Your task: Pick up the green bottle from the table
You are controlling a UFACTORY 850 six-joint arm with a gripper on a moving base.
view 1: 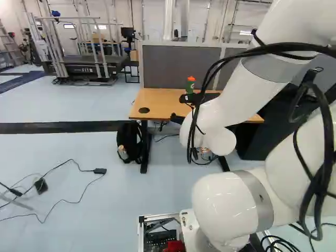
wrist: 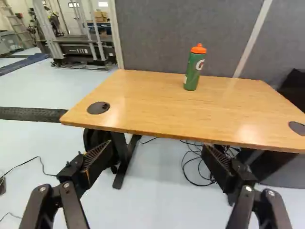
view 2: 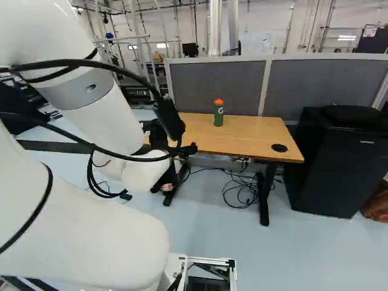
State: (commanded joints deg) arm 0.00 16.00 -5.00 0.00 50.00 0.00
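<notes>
Green with an orange cap, the bottle (wrist: 194, 69) stands upright on the wooden table (wrist: 157, 112), nearer to its far edge than to its near edge. The grey divider (wrist: 181, 33) rises behind the table. The gripper (wrist: 159, 151) is on the robot's side of the table, and its two fingers are spread wide apart, released, with nothing grasped between them. So I judge that the step in hand is the approach, and the picking is not yet begun.

The next move should, in my opinion, bring the gripper forward over the near edge of the table, with a small correction sideways, because the bottle is not exactly on the middle line between the fingers. The fingers are above the level of the table top, so no lifting should be necessary first; they should clear the near edge. After this, the fingers should pass on both sides of the bottle's body, stop before the divider behind the table, and only then close.
</notes>
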